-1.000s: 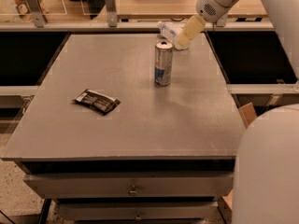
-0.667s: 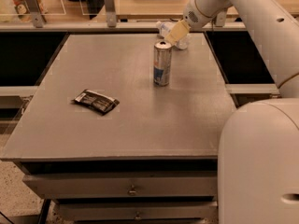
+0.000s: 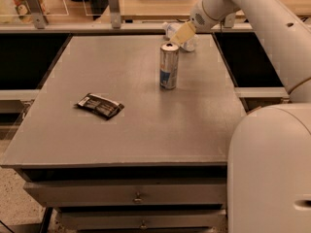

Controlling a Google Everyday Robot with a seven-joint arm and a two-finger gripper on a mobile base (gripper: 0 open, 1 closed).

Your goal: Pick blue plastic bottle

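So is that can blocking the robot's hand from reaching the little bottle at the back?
No. The gripper is right at the bottle, by the far edge of the table; nothing visible lies between them. The can stands nearer the camera, off that path.

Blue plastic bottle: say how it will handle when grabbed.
The blue plastic bottle seems to lie on its side, so it may roll if nudged. Its clear plastic probably makes it light and squashy. The gripper hangs over it, behind the upright can.
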